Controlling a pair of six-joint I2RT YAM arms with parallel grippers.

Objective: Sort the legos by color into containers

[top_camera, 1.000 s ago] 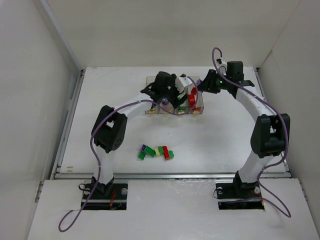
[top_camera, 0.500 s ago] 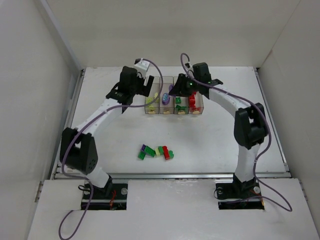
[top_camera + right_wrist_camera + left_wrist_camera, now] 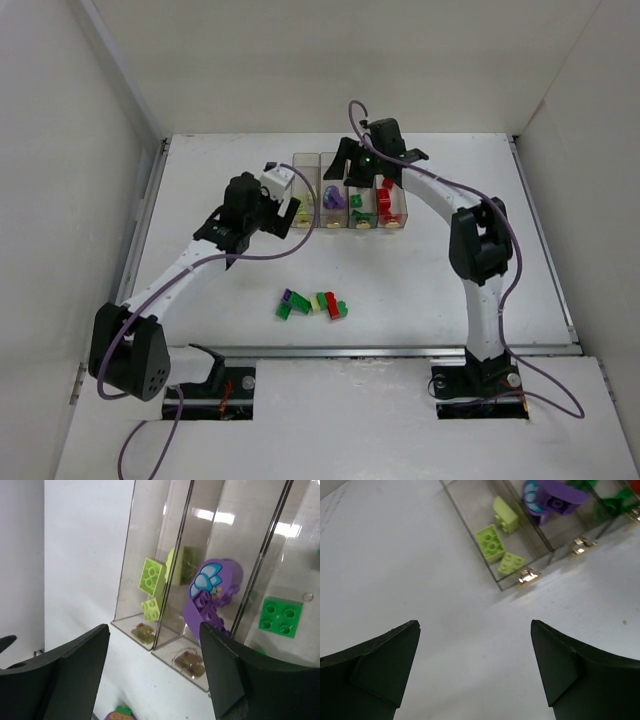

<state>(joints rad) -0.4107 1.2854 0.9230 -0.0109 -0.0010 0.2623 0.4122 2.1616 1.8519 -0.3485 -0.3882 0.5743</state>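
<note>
top external: legos [image 3: 313,304] near table [image 3: 450,285] edge

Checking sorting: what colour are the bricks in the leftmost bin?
The bricks are pale yellow-green, clearest in the left wrist view.

The containers [image 3: 140,540] are formed of clear, glossy plastic; the legos [image 3: 491,543] are moulded in smooth, shiny plastic. The table [image 3: 395,555] is finished in matt white, and the left hand [image 3: 475,624] in matt black.

Four containers [image 3: 308,165] stand in a row. Ahead of the left gripper [image 3: 474,630], three yellow-green legos [image 3: 490,542] lie in the nearest bin and two purple pieces [image 3: 552,500] in the next.
</note>
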